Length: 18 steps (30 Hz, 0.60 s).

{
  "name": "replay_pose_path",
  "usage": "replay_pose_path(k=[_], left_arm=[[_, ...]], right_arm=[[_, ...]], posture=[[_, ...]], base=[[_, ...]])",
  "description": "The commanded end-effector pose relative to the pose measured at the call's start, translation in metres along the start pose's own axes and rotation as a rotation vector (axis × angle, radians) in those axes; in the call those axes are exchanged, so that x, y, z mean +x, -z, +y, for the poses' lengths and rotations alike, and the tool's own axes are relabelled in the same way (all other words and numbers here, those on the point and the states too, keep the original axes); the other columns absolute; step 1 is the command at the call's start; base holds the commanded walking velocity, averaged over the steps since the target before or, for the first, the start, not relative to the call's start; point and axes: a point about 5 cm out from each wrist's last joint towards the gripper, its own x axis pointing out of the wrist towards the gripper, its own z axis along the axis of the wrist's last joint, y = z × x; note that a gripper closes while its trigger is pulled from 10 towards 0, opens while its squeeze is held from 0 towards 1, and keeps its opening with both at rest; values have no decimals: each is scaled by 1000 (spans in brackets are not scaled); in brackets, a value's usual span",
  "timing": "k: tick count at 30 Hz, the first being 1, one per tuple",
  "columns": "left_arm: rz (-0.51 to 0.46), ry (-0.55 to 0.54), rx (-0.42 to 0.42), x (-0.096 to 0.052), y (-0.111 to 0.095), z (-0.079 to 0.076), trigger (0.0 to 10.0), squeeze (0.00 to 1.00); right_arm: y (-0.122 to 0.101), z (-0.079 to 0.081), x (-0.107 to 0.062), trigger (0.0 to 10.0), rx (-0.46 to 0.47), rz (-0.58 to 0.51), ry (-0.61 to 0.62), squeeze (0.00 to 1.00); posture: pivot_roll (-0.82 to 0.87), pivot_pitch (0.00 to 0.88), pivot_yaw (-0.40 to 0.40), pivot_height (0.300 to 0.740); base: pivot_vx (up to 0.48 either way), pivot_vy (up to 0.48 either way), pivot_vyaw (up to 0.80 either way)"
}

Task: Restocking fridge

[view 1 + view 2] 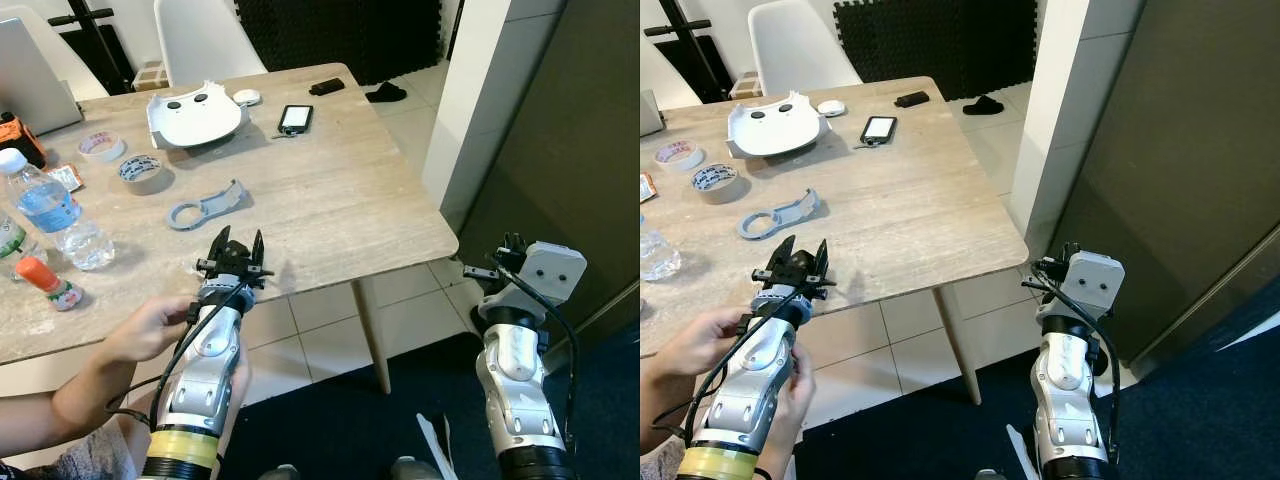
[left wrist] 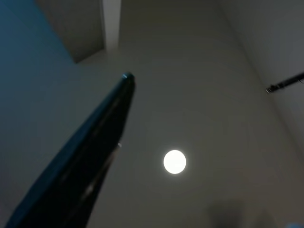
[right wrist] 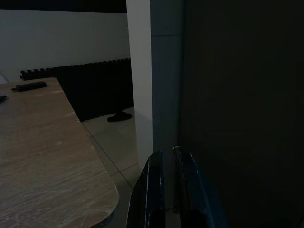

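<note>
Mostly cluttered wooden table (image 1: pixel 330 200), tiled floor (image 1: pixel 420 310)

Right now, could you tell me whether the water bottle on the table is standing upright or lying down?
Upright. The water bottle stands on its base on the table, white cap on top.

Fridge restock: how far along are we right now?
Nothing looks done yet. The water bottle and a small orange-capped bottle stand on the table. In hand: nothing; a person's hand holds the left arm, its left pincer raised and open. The right pincer faces a dark closed panel. All stocking remains.
</note>
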Motion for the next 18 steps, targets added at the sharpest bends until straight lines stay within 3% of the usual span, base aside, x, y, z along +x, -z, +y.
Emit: replay_pose_path(k=[1, 18], left_arm=[[35, 3, 12, -2, 8, 1, 10000, 0], [37, -4, 12, -3, 9, 0, 10000, 0]], right_arm=[[4, -1, -1, 10000, 1, 23, 10, 0], [5, -2, 0, 10000, -2, 24, 8, 0]], posture=[[-18, 103, 23, 740], [-56, 102, -1, 740]], base=[[0, 0, 0], [0, 0, 0]])
